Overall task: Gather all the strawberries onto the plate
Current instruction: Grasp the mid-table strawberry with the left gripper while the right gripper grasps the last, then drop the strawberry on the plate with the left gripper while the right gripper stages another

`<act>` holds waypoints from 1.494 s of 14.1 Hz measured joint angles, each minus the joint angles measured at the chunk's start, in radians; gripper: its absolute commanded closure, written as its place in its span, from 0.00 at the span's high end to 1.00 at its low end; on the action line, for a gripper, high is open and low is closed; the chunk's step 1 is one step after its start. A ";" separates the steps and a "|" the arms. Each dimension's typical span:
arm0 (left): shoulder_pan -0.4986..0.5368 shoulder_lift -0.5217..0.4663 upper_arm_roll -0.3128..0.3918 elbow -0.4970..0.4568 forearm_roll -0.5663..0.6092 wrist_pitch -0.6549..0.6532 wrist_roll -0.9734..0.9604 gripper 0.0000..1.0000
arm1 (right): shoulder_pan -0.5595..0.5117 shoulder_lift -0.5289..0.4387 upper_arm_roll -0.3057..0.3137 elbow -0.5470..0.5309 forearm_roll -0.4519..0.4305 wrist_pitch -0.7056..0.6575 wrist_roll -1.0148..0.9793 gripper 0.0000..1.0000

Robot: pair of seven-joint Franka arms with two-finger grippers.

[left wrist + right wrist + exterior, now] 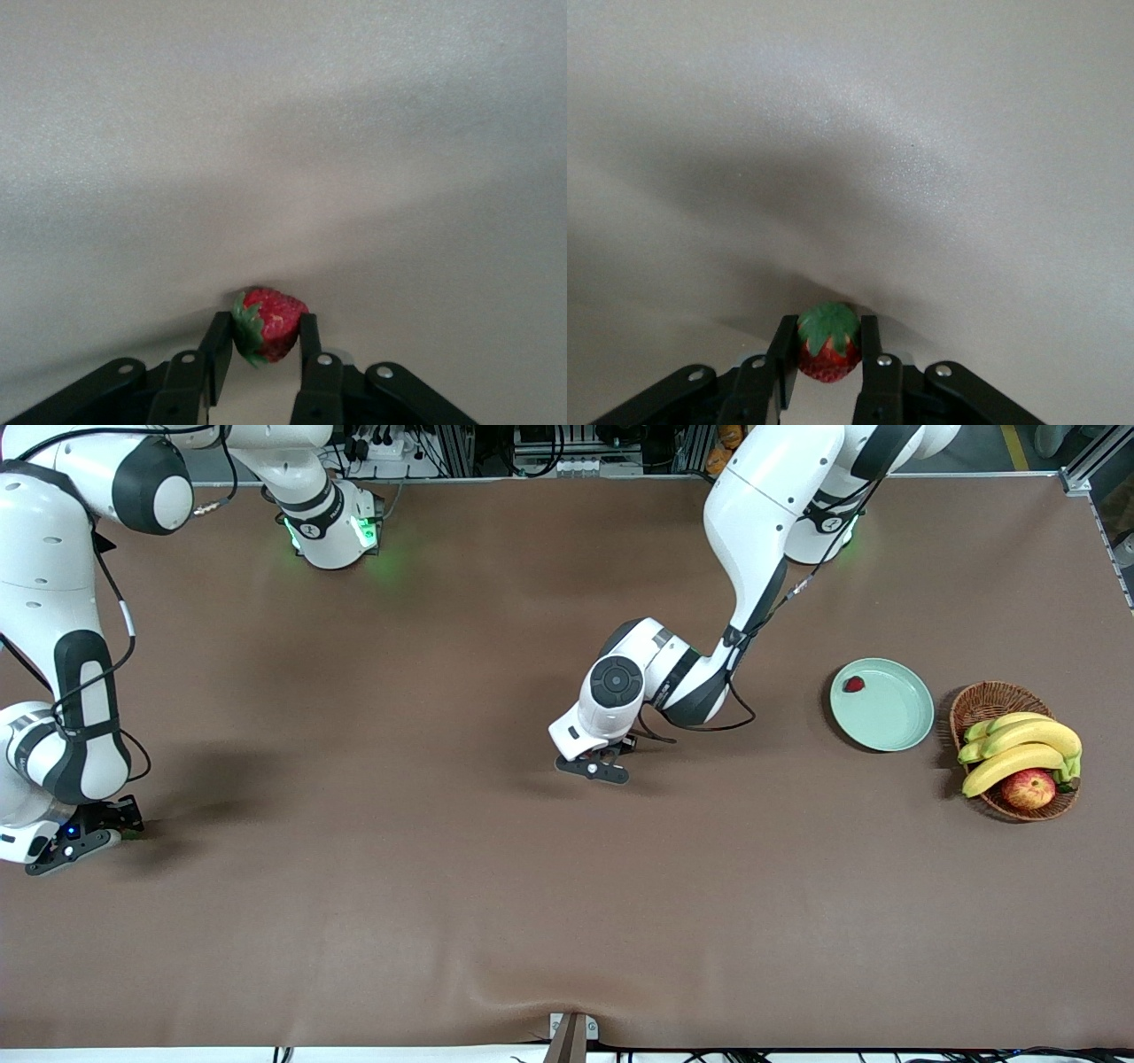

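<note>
One strawberry (854,684) already lies in the plate (895,726), while the left gripper (266,341) at mid-counter and the right gripper (826,350) at its own end each pinch another berry, so both should lift straight before carrying across.

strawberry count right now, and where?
3. One lies in the plate at. One sits between the left gripper's fingers at mid-table. One sits between the right gripper's fingers, at the right arm's end of the table.
</note>
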 measured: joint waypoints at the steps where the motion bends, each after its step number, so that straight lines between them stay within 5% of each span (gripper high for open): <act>1: 0.000 0.000 0.000 0.000 0.000 0.000 0.000 0.02 | 0.000 0.000 0.003 0.004 0.000 0.000 0.000 0.00; 11: 0.094 -0.079 0.014 0.018 0.064 -0.117 0.034 0.00 | 0.084 -0.153 0.158 0.047 0.003 -0.126 0.032 0.00; 21: 0.443 -0.225 0.020 -0.174 0.101 -0.126 0.327 0.11 | 0.481 -0.163 0.209 0.045 0.004 -0.100 0.470 0.00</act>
